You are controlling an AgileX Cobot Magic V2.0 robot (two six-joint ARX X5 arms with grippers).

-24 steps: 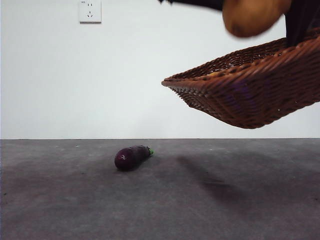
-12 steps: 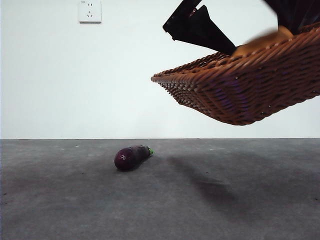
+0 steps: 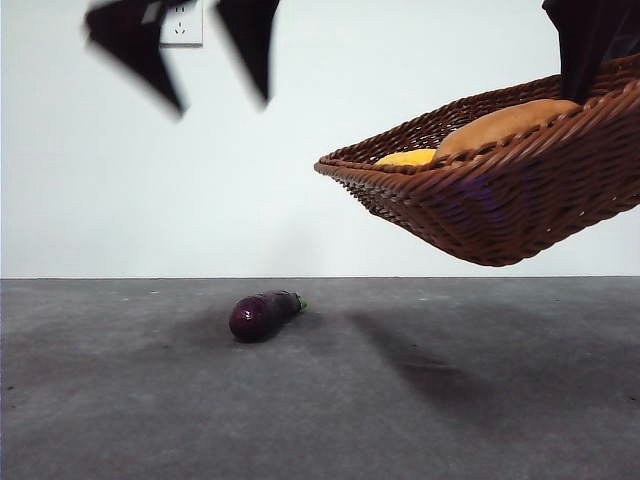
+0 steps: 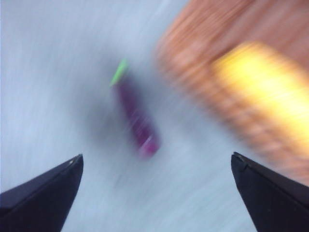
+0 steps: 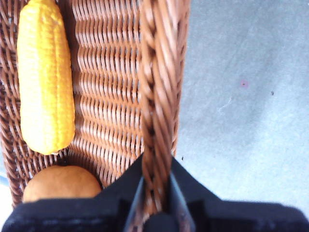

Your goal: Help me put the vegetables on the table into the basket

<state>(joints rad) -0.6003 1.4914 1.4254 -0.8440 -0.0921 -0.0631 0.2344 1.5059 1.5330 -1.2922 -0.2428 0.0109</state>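
**Two vegetables in the lifted basket, eggplant left on the bench**

From my remote station I saw the basket (image 3: 500,200) hanging tilted in the air well above the bench (image 3: 320,400), its low corner pointing toward the middle of the front view and its shadow lying on the grey surface below. Inside it lay the corn cob (image 5: 46,77) and, just beside one end of the cob, the potato (image 5: 60,183); in the front view both showed above the braided rim, the corn (image 3: 407,157) lower and the potato (image 3: 505,125) higher. The right gripper (image 5: 157,193) had its jaws clamped on the basket's braided rim, one jaw inside the wall and one outside, and it carried the basket from the upper right of the front view. The eggplant (image 3: 263,313) lay alone on the bench, on its side, its green stem pointing away from the camera and to the right, well apart from the basket. The left gripper (image 4: 154,193) hung high above the bench with its jaws wide apart and nothing between them; its wrist view, heavily blurred, looked down on the purple eggplant (image 4: 137,121) and an edge of the basket with the yellow cob. In the front view its two dark jaws (image 3: 190,50) showed at the top left, in front of a wall socket (image 3: 180,22).
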